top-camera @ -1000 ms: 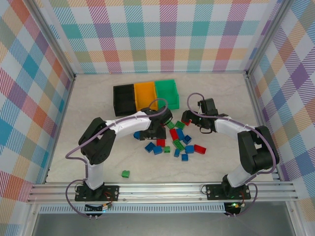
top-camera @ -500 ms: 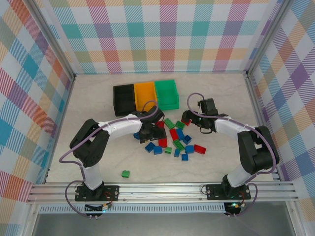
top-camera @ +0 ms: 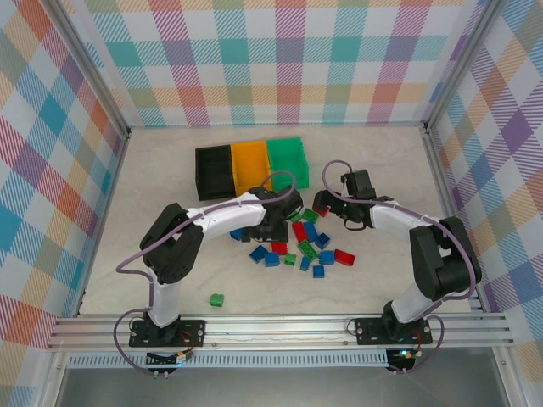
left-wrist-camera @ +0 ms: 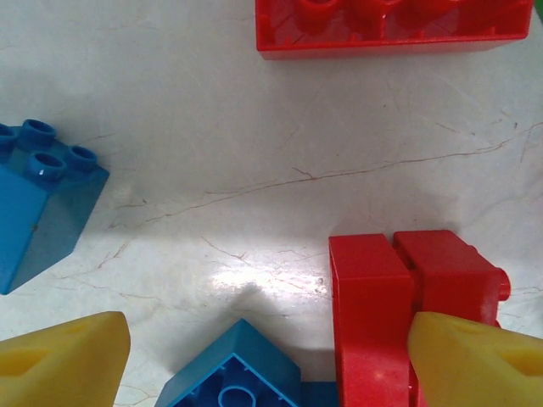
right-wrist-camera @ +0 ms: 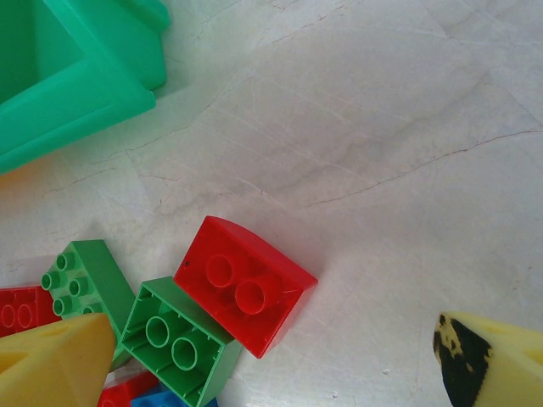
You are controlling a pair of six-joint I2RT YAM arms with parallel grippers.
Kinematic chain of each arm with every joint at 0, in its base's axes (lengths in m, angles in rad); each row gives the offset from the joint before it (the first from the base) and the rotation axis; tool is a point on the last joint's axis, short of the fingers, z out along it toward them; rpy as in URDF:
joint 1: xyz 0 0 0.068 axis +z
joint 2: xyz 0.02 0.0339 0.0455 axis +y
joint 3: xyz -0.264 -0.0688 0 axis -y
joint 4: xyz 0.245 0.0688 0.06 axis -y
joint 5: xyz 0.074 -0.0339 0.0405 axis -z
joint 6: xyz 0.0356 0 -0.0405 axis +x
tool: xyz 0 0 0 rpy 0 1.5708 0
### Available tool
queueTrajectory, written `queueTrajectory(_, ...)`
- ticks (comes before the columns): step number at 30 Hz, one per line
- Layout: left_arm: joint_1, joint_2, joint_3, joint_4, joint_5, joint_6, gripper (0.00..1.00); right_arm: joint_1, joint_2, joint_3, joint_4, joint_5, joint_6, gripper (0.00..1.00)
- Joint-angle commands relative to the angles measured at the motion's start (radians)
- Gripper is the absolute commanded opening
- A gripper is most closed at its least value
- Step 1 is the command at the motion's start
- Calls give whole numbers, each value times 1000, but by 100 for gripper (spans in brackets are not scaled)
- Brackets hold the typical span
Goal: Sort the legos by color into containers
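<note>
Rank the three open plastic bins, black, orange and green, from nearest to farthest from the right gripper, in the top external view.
1. Green rectangular plastic bin, right end of the row, ahead and left of the right gripper.
2. Orange plastic bin, middle of the row.
3. Black plastic bin, left end of the row.

The legos (top-camera: 309, 248) are red, blue and green, the bins (top-camera: 251, 163) black, orange and green, the walls (top-camera: 288, 59) pastel plaid.

Robot lab cell: plaid walls (top-camera: 288, 59), aluminium frame (top-camera: 280, 326).
</note>
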Motion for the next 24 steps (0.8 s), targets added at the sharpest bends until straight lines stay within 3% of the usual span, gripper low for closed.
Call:
queueTrajectory(1,23,29,-126,-42,101,24,87,-1,1,21,-6,-4,11,97)
queueTrajectory(3,43,-9,-206,114,215,7,87,0,1,21,-7,-2,9,97)
queueTrajectory(6,54,-20,-219,129,212,-5,86,0,-2,21,-9,1,7,97)
queueTrajectory(8,49,-2,-179,47,146,-1,85,0,-2,20,-6,-2,8,97)
queueTrajectory(11,20,60,-58,-162,-37,4,85,0,0,21,-6,-3,10,97)
queueTrajectory(13,15,88,-24,-216,-79,5,86,-1,-1,21,-6,-4,11,97)
queueTrajectory(15,20,81,-51,-140,0,22,87,0,-3,20,-6,-4,10,97)
queueTrajectory(18,51,13,-186,136,230,6,87,0,-2,20,-6,-4,11,97)
queueTrajectory(24,81,-14,-222,239,315,-18,87,0,-1,20,-5,-4,11,97)
